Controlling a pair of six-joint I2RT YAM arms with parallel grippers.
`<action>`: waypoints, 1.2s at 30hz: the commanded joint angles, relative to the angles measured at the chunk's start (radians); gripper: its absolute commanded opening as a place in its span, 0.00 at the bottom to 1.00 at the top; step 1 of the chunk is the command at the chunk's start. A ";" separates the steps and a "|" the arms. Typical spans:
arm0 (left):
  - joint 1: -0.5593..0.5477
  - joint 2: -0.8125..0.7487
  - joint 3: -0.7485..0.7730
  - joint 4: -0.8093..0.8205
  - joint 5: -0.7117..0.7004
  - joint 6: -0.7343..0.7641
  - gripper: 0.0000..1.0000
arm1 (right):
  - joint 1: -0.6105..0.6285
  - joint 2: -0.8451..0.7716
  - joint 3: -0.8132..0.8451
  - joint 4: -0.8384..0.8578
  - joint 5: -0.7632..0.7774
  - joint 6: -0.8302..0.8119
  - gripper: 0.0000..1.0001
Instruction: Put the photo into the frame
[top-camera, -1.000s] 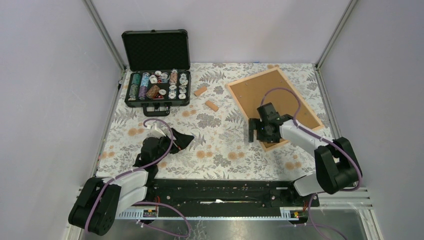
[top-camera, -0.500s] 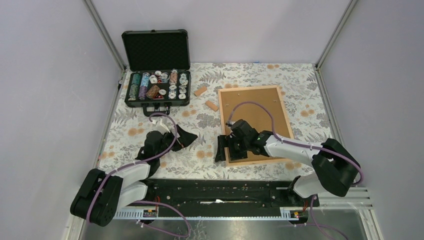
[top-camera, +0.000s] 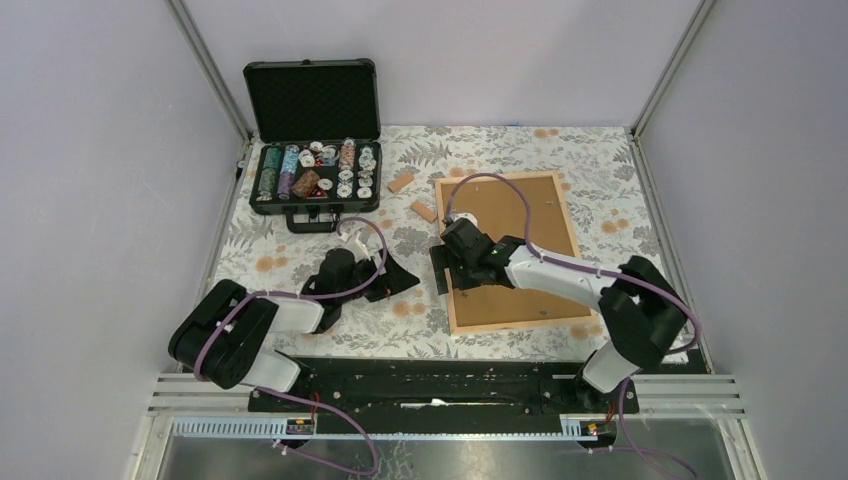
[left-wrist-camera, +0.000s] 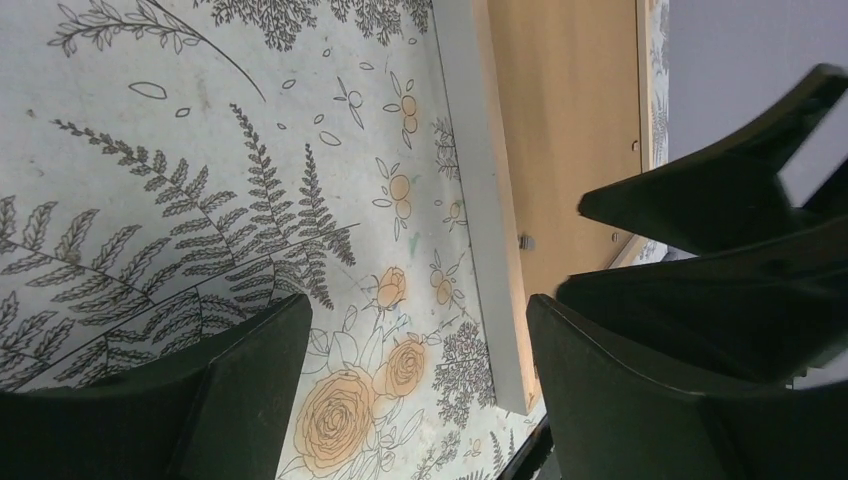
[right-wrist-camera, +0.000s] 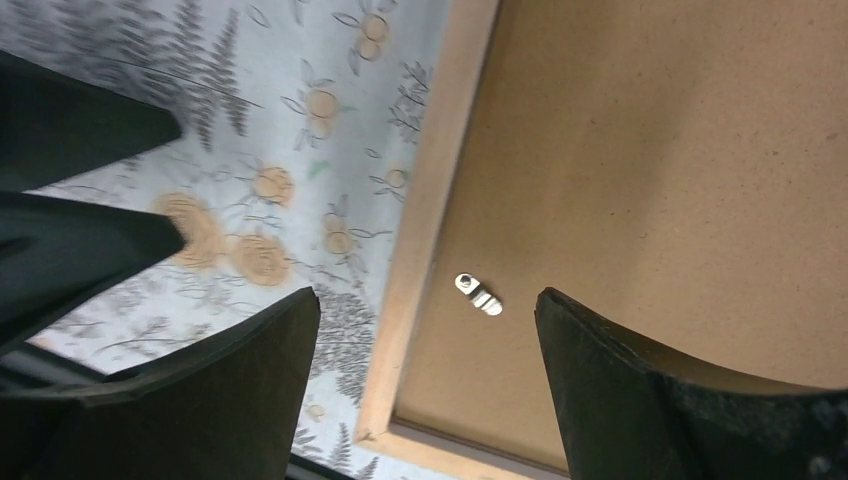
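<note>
**Caller:** Where was the frame (top-camera: 520, 322)?

**Operator:** It lay flat on the counter (top-camera: 265, 245), right of centre, back side up. I saw thin pale wooden strips around a plain brown backing board (top-camera: 520, 215). A small metal clip (right-wrist-camera: 478, 293) sat on the board near the left strip. I could not make out the photo in any view.

**Caller:** And your right claw (right-wrist-camera: 425, 300)?

**Operator:** It hung over the frame's left strip, toward the near corner, with the arm reaching across the board from the right. Its jaws stood wide apart with nothing gripped. Through its wrist camera I saw the strip and the clip in the gap. I could not tell whether the fingertips touched the wood.

**Caller:** The left claw (top-camera: 398, 278)?

**Operator:** It was low over the counter, just left of the frame, pointing toward it and close to the right claw. Its jaws stood apart too and held nothing. The counter's printed ferns and orange blooms and the frame's pale edge showed between them.

**Caller:** What else was on the counter?

**Operator:** Two small wooden blocks (top-camera: 401, 182) lay beyond the frame's far left corner, near each other but apart. At the far left stood an open black case (top-camera: 312, 100) with its lid upright, its tray filled with rows of poker chips (top-camera: 315, 170).
</note>
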 joint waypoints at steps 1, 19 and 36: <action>-0.004 0.024 0.017 0.019 -0.027 -0.004 0.85 | -0.001 0.069 0.053 -0.035 0.060 -0.057 0.88; -0.004 -0.152 -0.105 0.084 -0.136 -0.011 0.89 | 0.040 0.189 0.065 -0.094 -0.048 0.021 0.61; -0.005 -0.182 -0.129 0.109 -0.129 -0.007 0.90 | 0.075 0.150 0.033 -0.141 0.035 0.137 0.67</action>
